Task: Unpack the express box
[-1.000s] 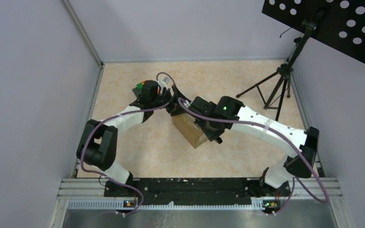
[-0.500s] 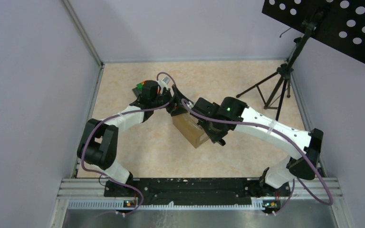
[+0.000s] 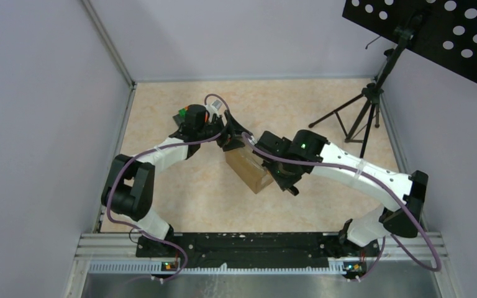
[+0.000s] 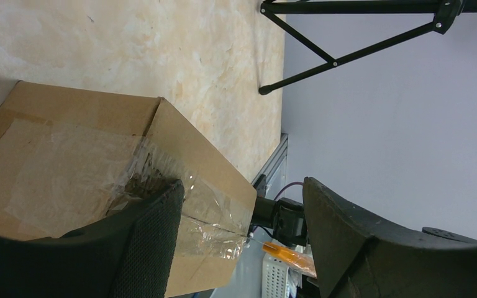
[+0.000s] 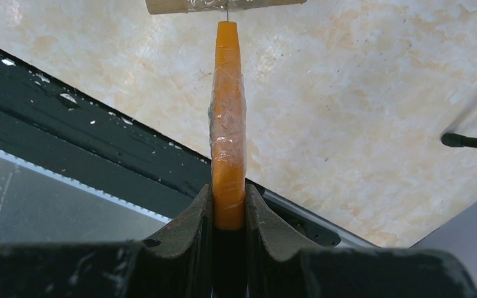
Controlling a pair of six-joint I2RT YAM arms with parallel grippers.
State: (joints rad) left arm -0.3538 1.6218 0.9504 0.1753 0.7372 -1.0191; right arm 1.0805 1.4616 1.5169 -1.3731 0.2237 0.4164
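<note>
From above, the express box [image 3: 247, 171] sits angled on the surface [image 3: 180, 118], just where it was a second ago. My left gripper [image 3: 230, 139] hangs over the box's far end and has not shifted either. The change is all on the other side. My right gripper [image 3: 270, 167] is over the box's right edge, and its wrist has slid along toward the box's near end. That arm's elbow has swung further out from the box. The tripod stand [image 3: 363, 115] is well apart, off to the box's right.

On the left wrist camera, my jaws are spread. The box's taped end reaches into the gap between them. One finger [image 4: 152, 242] lies in front of the crinkled tape seam, but I cannot tell whether it touches. The other finger is apart from the box. Past the box's corner I see a bit of the orange tool [image 4: 286, 256].

On the right wrist camera, my jaws are pinching the orange tool, which stands straight out between them. Its thin tip meets the box's taped edge at the top of the view.
</note>
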